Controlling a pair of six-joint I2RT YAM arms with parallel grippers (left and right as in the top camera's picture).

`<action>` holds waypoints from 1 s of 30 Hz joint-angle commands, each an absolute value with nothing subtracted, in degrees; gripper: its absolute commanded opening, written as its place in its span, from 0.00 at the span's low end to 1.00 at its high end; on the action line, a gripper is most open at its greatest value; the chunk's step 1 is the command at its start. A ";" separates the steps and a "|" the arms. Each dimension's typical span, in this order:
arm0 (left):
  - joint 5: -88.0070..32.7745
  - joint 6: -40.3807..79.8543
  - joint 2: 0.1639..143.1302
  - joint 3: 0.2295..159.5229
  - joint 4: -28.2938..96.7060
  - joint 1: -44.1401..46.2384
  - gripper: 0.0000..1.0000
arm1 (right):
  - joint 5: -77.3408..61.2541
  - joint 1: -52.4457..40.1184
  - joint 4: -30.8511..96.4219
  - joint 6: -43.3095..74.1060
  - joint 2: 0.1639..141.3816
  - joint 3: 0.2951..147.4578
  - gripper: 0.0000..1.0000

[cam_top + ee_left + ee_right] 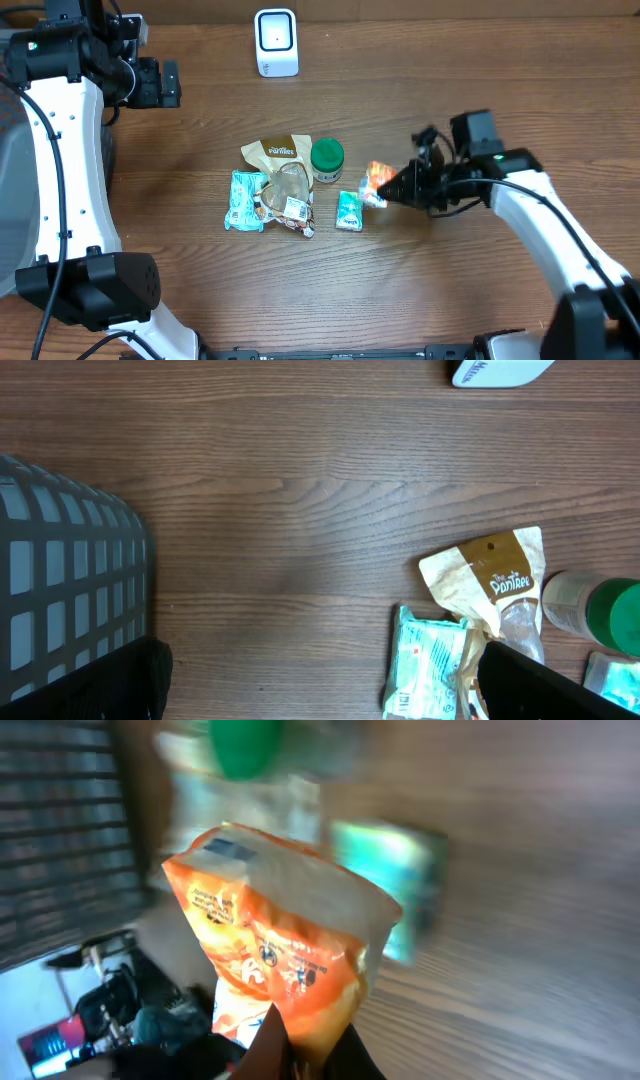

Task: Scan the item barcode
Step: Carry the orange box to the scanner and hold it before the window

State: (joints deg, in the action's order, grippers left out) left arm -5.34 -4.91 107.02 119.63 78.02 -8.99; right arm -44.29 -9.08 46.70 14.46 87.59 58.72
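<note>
Quick count of what's on the counter: one white scanner at the far edge, standing upright on its own. In the middle there's a little heap: one brown pouch with "Pantree" printed on it and a clear window, one bigger teal packet on the left of the heap, one small teal packet on the right of it, and one jar with a green lid tucked beside the pouch. Then there's one orange packet, just right of the small teal packet. So five items plus the scanner. There's also one grey basket off at the left side.

Two arms. The right one reaches in from the right side, forearm low and pointing left toward the heap. The right hand is clamped all the way down on an edge of the orange packet, and from its wrist camera the packet sticks out in front of the fingers, tilted. That view is blurry, but the packet is clear of the counter. It's well apart from the scanner.

The left arm is parked at the far left corner, left hand spread fully wide with nothing in it, pointing right, near the basket.
</note>
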 commanded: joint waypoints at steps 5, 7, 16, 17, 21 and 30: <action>-5.10 -6.04 107.50 120.16 77.93 -8.97 1.00 | -65.01 -8.93 46.33 10.35 82.00 66.00 0.04; -5.10 -6.04 107.50 120.16 77.93 -8.97 1.00 | -71.79 -8.93 43.57 10.37 81.97 66.13 0.04; -5.10 -6.04 107.50 120.16 77.93 -8.97 1.00 | -76.01 -8.93 40.05 14.98 81.97 66.13 0.04; -5.10 -6.04 107.50 120.16 77.93 -8.97 1.00 | -73.93 -8.93 40.07 16.45 81.97 66.13 0.04; -5.10 -6.04 107.50 120.16 77.93 -8.97 0.99 | -65.21 -9.04 40.82 21.56 82.04 66.78 0.04; -5.10 -6.04 107.50 120.16 77.93 -8.97 1.00 | -41.23 -13.43 64.49 15.03 92.25 93.27 0.04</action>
